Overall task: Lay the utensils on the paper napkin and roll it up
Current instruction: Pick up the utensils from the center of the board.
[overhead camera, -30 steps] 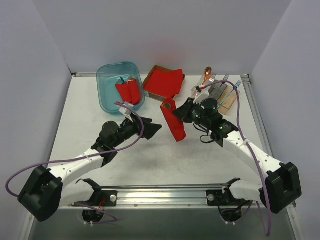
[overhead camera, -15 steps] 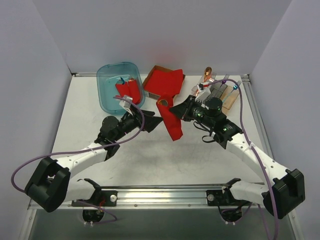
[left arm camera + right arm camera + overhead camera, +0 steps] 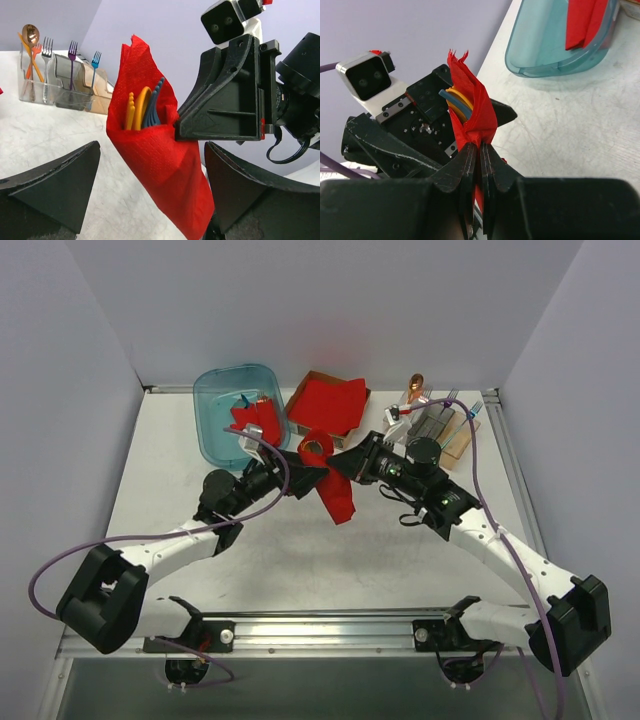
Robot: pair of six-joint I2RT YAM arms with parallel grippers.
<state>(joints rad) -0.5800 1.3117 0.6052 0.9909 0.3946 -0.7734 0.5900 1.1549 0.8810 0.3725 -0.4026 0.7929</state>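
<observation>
The paper napkin is rolled into a red cone with the utensils inside. My right gripper is shut on its side and holds it above the table. In the left wrist view the napkin hangs tilted, and the orange-yellow and blue utensils stick out of its open top. My left gripper is open, with one finger on each side of the napkin's lower part. In the right wrist view my right gripper pinches the napkin, and the utensil ends show at the top.
A blue tub with short red bundles stands at the back left. A thick red stack in a cardboard box sits behind the grippers. A clear utensil organizer with spare cutlery stands at the back right and also shows in the left wrist view.
My right gripper has lifted the rolled napkin and carried it slightly left. My left gripper has moved up, so the roll is now between its open fingers.
</observation>
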